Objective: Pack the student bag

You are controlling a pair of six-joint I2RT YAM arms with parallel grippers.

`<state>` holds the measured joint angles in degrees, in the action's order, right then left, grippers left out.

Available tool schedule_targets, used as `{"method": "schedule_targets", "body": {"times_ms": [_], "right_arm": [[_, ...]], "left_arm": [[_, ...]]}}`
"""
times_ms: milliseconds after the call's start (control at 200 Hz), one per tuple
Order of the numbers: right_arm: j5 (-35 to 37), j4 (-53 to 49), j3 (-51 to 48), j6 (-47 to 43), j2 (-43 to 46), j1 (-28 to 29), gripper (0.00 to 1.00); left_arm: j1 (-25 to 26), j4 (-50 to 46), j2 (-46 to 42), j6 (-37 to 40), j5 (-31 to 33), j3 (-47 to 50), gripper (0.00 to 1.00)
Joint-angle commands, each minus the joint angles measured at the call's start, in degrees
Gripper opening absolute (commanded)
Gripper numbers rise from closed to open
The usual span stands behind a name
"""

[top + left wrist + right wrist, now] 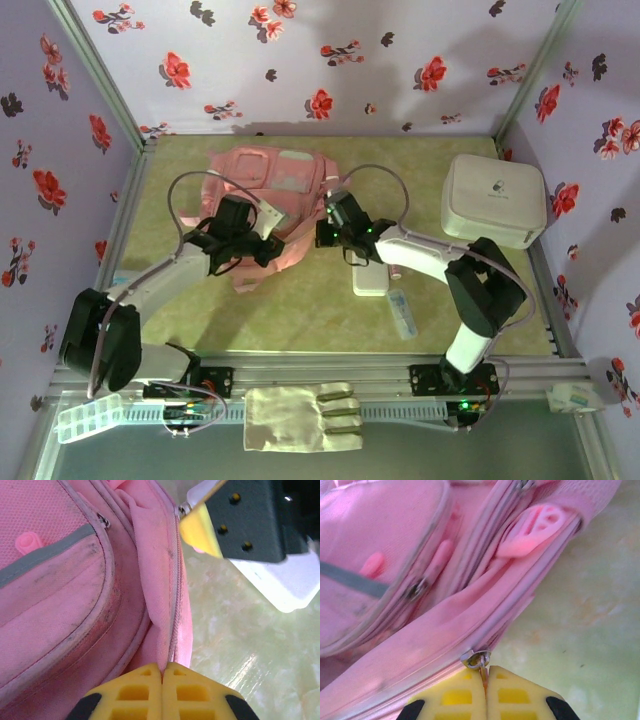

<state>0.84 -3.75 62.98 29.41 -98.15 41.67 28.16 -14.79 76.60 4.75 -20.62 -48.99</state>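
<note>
The step in hand looks like opening the student bag [270,180] so things can go in. It lies on the far middle of the bench [300,310], flat on its back between the two arms. The left claw [161,672] is pinched tight on the pink fabric edge just beside the zip track, with its yellow fingertips pressed together on the cloth. The right claw [485,677] is closed on the small metal zip slider [476,658], at the bag's edge nearest the bare bench. From above, both claws meet the bag on its near side, the left claw [268,232] at its near middle and the right claw [325,232] at its right edge. The next move probably calls for the right claw to draw the slider along the track while the left holds the fabric taut. A slack hold would likely let the soft cloth bunch and the slider jam. The bag is soft pink fabric, smudged grey along its piping. It has a front pocket crossed by a grey band [45,555] and a rubbery pink tag [535,530] at one zip. A white box [495,200] sits well apart at the far right.
</note>
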Motion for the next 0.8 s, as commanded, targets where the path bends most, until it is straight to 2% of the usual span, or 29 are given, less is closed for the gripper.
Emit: {"method": "schedule_targets", "body": {"times_ms": [0, 295, 450, 570, 615, 675, 755, 795], "right_arm": [[5.49, -2.21, 3.56, -3.87, -2.46, -4.64, 0.01], [3.64, -2.39, 10.21, -3.74, -7.92, -10.48, 0.01], [4.30, -3.71, 13.13, -2.08, -9.74, -11.08, 0.02], [3.89, -5.50, 13.82, -0.73, -9.63, -11.08, 0.08], [2.82, -5.07, 13.06, -0.33, -8.52, -11.08, 0.12], [0.56, -4.72, 11.75, -0.13, -6.38, -11.08, 0.19], [-2.54, -3.33, 8.81, 0.50, -2.36, -11.08, 0.33], [-3.73, -2.26, 6.77, 0.77, -0.15, -11.00, 0.39]], "left_arm": [[-0.83, -5.46, -3.83, -1.70, -1.14, -1.91, 0.00], [-0.78, -7.18, -7.01, -1.59, -3.52, -1.82, 0.00], [-0.83, -7.19, -6.94, -1.41, -4.78, -1.90, 0.00], [-0.83, -7.56, -6.91, -1.57, -5.43, -1.89, 0.01], [-0.83, -7.61, -7.04, -1.79, -5.50, -2.02, 0.06], [-0.77, -7.21, -7.08, -2.63, -5.23, -2.24, 0.18], [-0.83, -7.10, -7.24, -4.15, -4.02, -3.08, 0.42], [-0.78, -7.17, -7.16, -4.89, -2.58, -3.58, 0.51]]}}
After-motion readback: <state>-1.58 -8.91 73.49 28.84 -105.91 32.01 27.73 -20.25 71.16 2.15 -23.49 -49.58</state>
